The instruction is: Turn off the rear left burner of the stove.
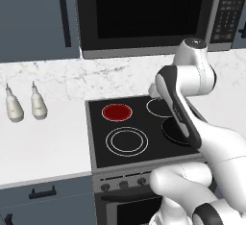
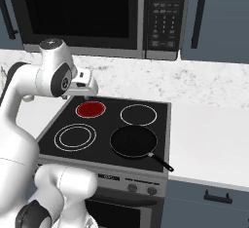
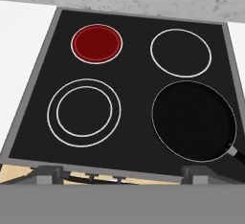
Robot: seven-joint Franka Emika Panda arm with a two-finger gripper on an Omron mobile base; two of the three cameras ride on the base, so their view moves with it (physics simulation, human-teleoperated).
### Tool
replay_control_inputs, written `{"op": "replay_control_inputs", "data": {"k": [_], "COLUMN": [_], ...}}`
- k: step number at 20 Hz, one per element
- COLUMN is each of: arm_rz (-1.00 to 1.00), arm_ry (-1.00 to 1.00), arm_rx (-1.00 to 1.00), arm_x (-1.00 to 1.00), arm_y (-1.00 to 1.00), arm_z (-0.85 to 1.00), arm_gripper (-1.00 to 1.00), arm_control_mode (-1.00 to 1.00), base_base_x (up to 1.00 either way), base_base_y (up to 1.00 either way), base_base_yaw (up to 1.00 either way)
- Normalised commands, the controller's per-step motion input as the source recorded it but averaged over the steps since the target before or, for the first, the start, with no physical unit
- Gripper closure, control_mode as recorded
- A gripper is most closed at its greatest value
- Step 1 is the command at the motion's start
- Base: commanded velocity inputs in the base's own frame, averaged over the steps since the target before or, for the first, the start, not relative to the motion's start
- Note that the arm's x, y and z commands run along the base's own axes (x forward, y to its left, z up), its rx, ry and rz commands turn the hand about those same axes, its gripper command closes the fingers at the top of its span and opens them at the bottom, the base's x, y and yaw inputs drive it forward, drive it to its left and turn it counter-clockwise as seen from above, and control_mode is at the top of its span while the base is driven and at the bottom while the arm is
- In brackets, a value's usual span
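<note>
The rear left burner point(image 3: 96, 43) glows red on the stove point(image 3: 129, 65), ahead of and below the fingers point(image 3: 122, 174), whose two dark tips stand wide apart, holding nothing. To do the step well, I judge the hand should drop to the knobs point(image 1: 123, 184) on the front panel, pick the one wired to that burner and grip it squarely before turning. No brand or legible writing shows; the microwave point(image 2: 165, 12) keypad is too small to read.

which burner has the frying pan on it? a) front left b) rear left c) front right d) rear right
c: the black frying pan covers the front right burner, next to the double-ring front left one, while the rear left burner glows red and bare on the stove.
</note>
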Motion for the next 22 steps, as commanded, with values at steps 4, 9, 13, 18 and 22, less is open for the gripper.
{"op": "replay_control_inputs", "data": {"k": [4,9,13,18,22], "arm_rz": [0.0,0.0,0.0,0.0,0.0], "arm_ry": [0.0,0.0,0.0,0.0,0.0], "arm_rx": [0.0,0.0,0.0,0.0,0.0], "arm_x": [-0.01,0.0,0.0,0.0,-0.05], "arm_y": [0.0,0.0,0.0,0.0,0.0], "arm_z": [0.0,0.0,0.0,0.0,0.0], "arm_gripper": [-1.0,-1.0,-1.0,-1.0,-1.0], "arm_control_mode": [1.0,1.0,1.0,1.0,-1.0], "base_base_x": [0.0,-0.03,0.0,0.0,0.0], "base_base_y": [-0.07,-0.5,-0.51,-0.16,0.0], "base_base_yaw": [0.0,-0.04,-0.04,0.0,0.0]}}
